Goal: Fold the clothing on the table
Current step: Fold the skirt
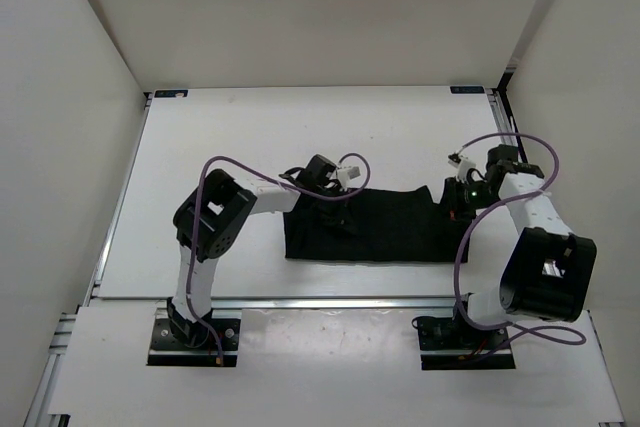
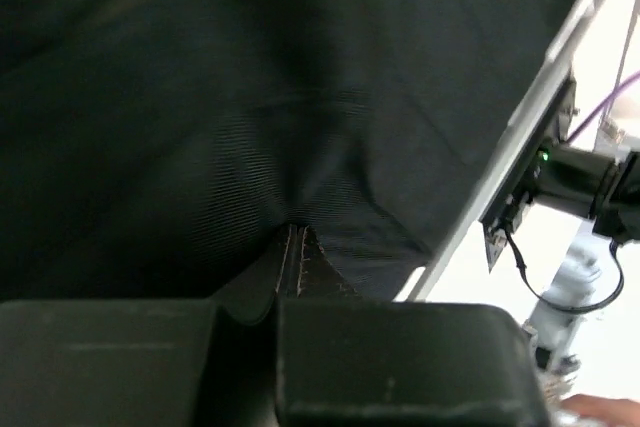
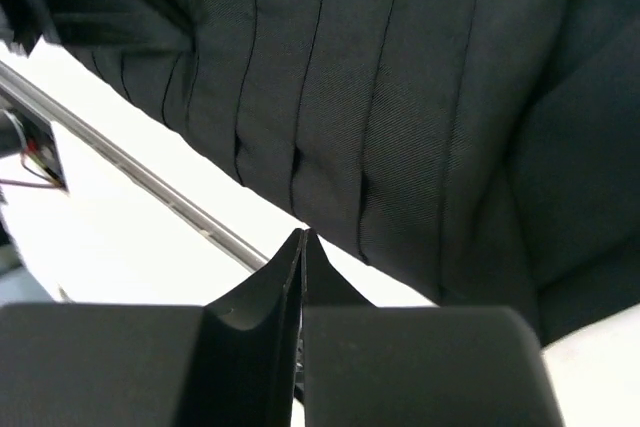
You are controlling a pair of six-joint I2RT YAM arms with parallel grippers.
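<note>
Clothing [image 1: 370, 229] is lying flat on the table [image 1: 300, 127], mid-way back. Grasp step is underway. Left gripper [image 2: 292, 247] is pinching the middle of the cloth, jaws closed on fabric. Right gripper [image 3: 302, 247] is sitting fully closed at the far right corner; can't tell if it's catching cloth. Next move, I'd judge: dragging the cloth with the left gripper, then opening both grippers.

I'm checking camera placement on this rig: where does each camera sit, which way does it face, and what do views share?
Top external: above and behind the arm bases, looking down on the table and the clothing; both arms show, left gripper at its middle and right gripper at its far edge.
Left wrist: over the fabric, facing along its own shut fingers, which pinch a seam; the right arm shows beyond.
Right wrist: facing past its own shut fingers at the pleated hem.
All share the clothing.
</note>
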